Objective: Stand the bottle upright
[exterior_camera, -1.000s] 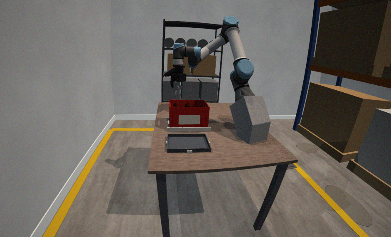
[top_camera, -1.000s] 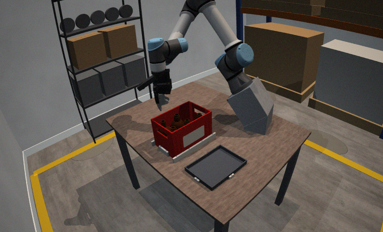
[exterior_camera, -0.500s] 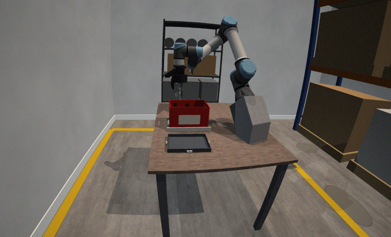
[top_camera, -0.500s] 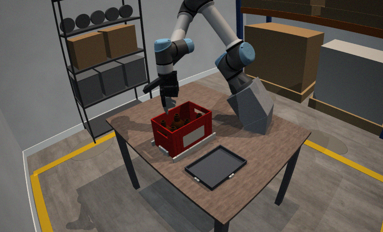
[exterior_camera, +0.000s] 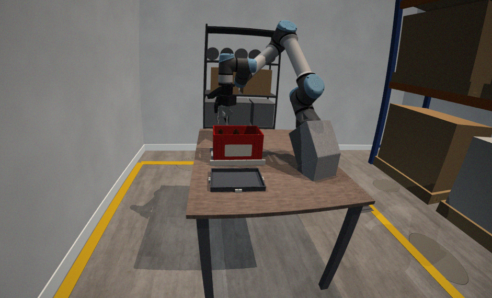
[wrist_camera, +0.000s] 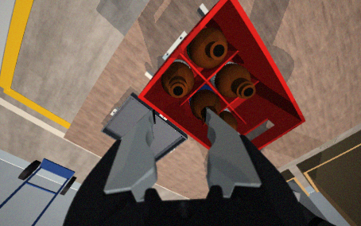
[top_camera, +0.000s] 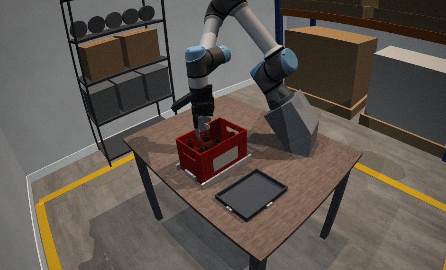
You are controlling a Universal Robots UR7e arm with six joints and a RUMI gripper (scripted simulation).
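Note:
A red crate [top_camera: 211, 149] stands on the wooden table and holds several brown bottles [top_camera: 204, 142], all upright in their compartments. In the wrist view the crate [wrist_camera: 223, 77] lies below me with the bottle mouths open to view; one bottle [wrist_camera: 228, 118] is partly hidden behind my right finger. My gripper [top_camera: 200, 131] hangs over the crate's far left part, fingertips about level with the rim. Its fingers stand apart with nothing between them. The dark tray [top_camera: 250, 193] lies in front of the crate, with nothing on it.
A grey robot base block [top_camera: 293, 125] stands on the table to the right of the crate. The crate rests in pale rails [top_camera: 217, 172]. A shelf rack [top_camera: 117, 67] stands behind the table; large boxes [top_camera: 328, 63] stand at the right.

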